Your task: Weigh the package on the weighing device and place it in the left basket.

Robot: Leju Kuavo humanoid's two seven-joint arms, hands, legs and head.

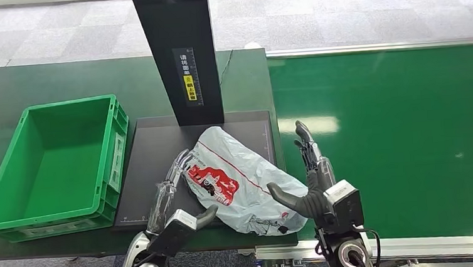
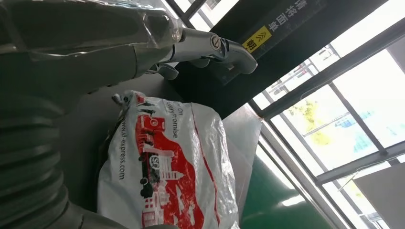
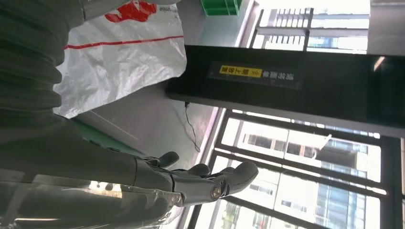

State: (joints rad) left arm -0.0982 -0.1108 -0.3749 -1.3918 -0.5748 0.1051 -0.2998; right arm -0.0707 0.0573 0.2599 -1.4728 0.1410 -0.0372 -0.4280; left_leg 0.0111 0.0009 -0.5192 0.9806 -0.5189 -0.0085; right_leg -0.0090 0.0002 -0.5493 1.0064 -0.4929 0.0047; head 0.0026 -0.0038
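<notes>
So the white plastic courier bag (image 1: pixel 240 177) with the red printing is lying on the black weighing platform (image 1: pixel 155 170), lower middle of the head view, its right end hanging a bit past the platform edge toward the green conveyor belt (image 1: pixel 397 135). The scale's black upright column (image 1: pixel 181 49) rises right behind it at top center, yellow label on the front. The left robot hand (image 1: pixel 174 197) sits along the bag's left side, fingers stretched out flat and pointing up-frame, thumb near the bag's lower edge; it's spread open and not holding anything, though I can't tell if the fingers are actually touching the plastic. The right robot hand (image 1: pixel 309 175) is on the bag's right side, also open, fingers extended and thumb sticking out toward the bag, nothing gripped. The green plastic crate (image 1: pixel 11 187) sits on the dark bench (image 1: pixel 60 80) at the left of the frame, just beside the platform.
</notes>
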